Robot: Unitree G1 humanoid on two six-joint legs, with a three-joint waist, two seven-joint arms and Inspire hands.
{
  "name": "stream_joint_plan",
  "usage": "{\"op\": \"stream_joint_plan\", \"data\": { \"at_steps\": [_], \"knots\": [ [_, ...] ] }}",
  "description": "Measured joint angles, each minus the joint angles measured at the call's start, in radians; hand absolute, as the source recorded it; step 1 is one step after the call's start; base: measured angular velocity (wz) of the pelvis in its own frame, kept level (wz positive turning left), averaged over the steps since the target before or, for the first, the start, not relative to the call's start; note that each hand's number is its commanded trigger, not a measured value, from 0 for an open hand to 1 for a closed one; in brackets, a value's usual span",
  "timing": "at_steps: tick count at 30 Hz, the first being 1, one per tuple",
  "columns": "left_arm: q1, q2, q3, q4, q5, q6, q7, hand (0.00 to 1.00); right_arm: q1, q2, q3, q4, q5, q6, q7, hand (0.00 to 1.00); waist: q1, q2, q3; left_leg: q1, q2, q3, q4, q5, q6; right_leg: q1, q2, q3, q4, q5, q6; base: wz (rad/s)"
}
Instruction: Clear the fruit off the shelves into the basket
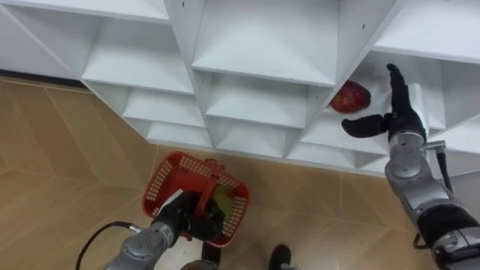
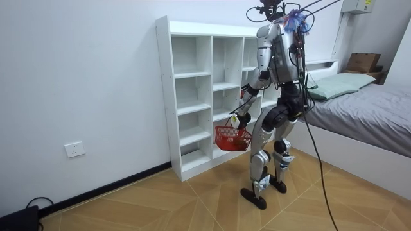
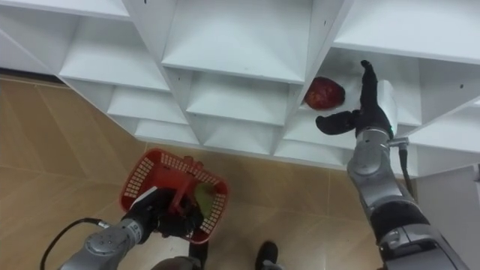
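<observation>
Closet shelf (image 1: 322, 129) is holding a red fruit (image 1: 350, 97) beside your open right hand (image 1: 395, 112).
Left hand (image 1: 187, 217) is gripping the basket (image 1: 157, 184); contents unclear.

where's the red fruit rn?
In the eye views the red fruit sits on a shelf in a right-side compartment of the white closet, just left of the open right hand, not yet grasped. The left hand holds the red basket lower down.

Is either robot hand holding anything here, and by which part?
The left robot hand grips the red basket by its handle. The right robot hand is open beside the red fruit, holding nothing.
</observation>
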Motion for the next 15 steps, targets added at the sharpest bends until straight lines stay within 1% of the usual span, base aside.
{"op": "stream_joint_plan", "data": {
  "at_steps": [3,9,15],
  "knots": [
    [0.0,-0.002,-0.001,0.0,0.0,0.0,0.0,1.0,-0.006,0.011,0.001,0.0,-0.011,0.0,0.008,0.0,0.001,0.0,0.0,0.0,0.0,0.0,0.0,0.0,0.0,0.0,0.0,-0.002,-0.001,0.0,0.0,0.0],
    [-0.001,-0.002,0.001,-0.001,0.001,0.0,0.0,1.0,-0.006,0.02,0.002,0.0,-0.107,0.0,0.04,0.0,0.002,0.001,-0.0003,-0.002,0.001,-0.001,-0.001,0.0,0.0,0.0,-0.001,-0.011,-0.004,0.001,-0.001,0.0],
    [-0.005,-0.007,0.002,-0.001,0.001,0.0,0.0,1.0,-0.009,0.038,0.002,-0.009,-0.174,0.001,0.047,0.0,0.004,0.003,-0.0012,-0.003,0.002,-0.001,-0.002,0.0,0.0,0.0,-0.002,-0.017,-0.004,0.001,-0.002,0.0]
  ]
}}
